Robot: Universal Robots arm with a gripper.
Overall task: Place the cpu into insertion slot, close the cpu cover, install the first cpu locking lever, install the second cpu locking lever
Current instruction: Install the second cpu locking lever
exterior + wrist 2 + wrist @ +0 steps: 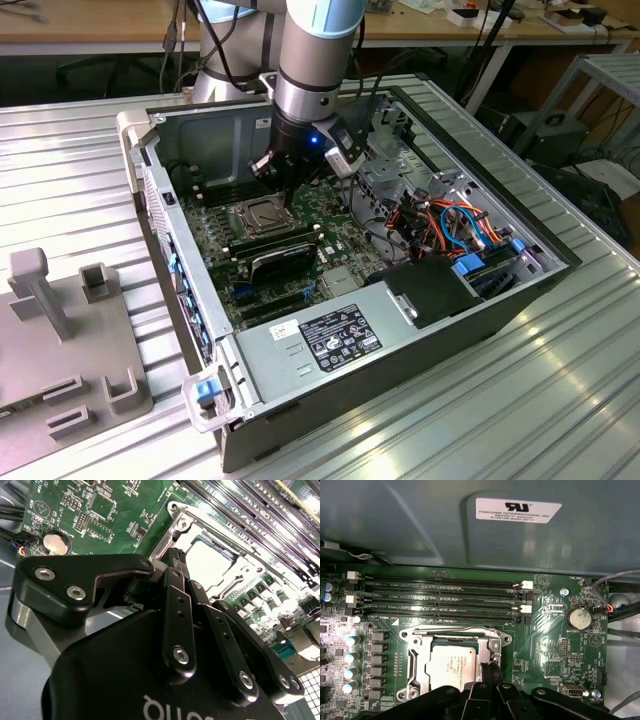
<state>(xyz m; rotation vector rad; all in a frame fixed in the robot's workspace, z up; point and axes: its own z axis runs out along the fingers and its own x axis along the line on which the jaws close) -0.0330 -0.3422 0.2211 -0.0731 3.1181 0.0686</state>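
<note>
Cpu work happens inside an open desktop computer case lying on its side on a ribbed metal worktop, with a grey fixture block on that worktop toward the exterior view's left. Above the case stands the robot arm, reaching straight down over the green motherboard. Long black memory slots run across the board just beside the socket in the first wrist view.

On the board sits the insertion slot, and the silvery cpu lies flat in it. Around the chip lies the cpu cover, a bright metal frame lowered over the socket so that the chip's top shows through its square window; both wrist views show it down. A coin cell battery sits on the board well apart from the socket.

Smallest is the black pincer, whose two fingertips are pressed together with nothing between them, poised at the cover's edge beside the chip; whether they touch the frame cannot be told.
</note>
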